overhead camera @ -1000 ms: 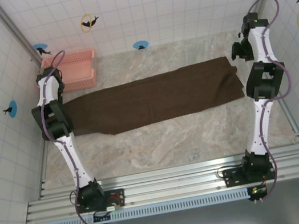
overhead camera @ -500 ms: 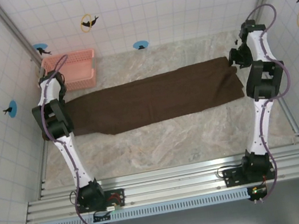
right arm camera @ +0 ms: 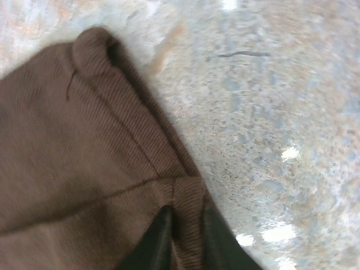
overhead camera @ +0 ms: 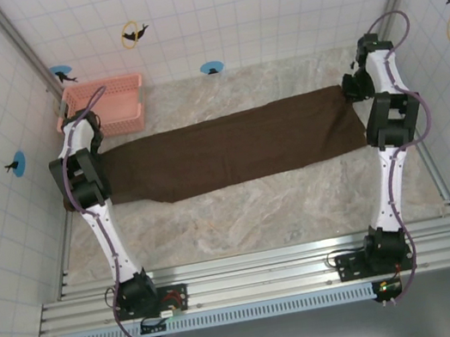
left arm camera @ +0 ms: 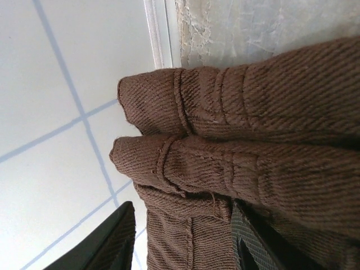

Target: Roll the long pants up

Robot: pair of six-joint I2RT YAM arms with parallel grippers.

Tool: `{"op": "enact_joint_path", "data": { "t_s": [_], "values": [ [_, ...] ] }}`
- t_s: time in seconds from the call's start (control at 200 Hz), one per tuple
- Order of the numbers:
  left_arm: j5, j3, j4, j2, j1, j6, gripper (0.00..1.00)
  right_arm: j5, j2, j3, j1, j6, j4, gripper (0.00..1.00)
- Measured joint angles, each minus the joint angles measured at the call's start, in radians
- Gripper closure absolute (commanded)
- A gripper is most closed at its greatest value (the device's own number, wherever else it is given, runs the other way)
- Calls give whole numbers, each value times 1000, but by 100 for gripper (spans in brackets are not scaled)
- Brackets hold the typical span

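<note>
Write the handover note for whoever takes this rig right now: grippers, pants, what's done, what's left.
The left gripper straddles the leg hems at the left end of the long pants; whether it is gripping them is unclear.
The right gripper is pinched shut on the fabric edge at the right end.
The long pants lie flat and full length across the table, unrolled.
Done: both arms are at the ends.
Left: all the rolling.

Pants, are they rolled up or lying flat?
Lying flat, not rolled: the long pants stretch as one long strip across the table.
</note>
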Motion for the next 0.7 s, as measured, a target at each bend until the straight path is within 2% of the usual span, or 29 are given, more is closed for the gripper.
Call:
{"op": "enact_joint_path", "data": {
  "t_s": [0.1,0.395,0.555,0.686,0.701],
  "values": [
    [0,0,0,0,0,0,54,-2,0,3,1,7,9,100],
    [-6,0,-16,0,0,-8,57,11,0,39,1,23,27,100],
    [-8,0,-37,0,0,-28,71,21,-12,122,1,36,42,100],
    [-7,0,-53,0,-2,-40,100,8,-23,183,3,58,70,100],
    [-8,0,-55,0,-3,-35,100,5,-23,187,4,60,75,100]
  ]
}}
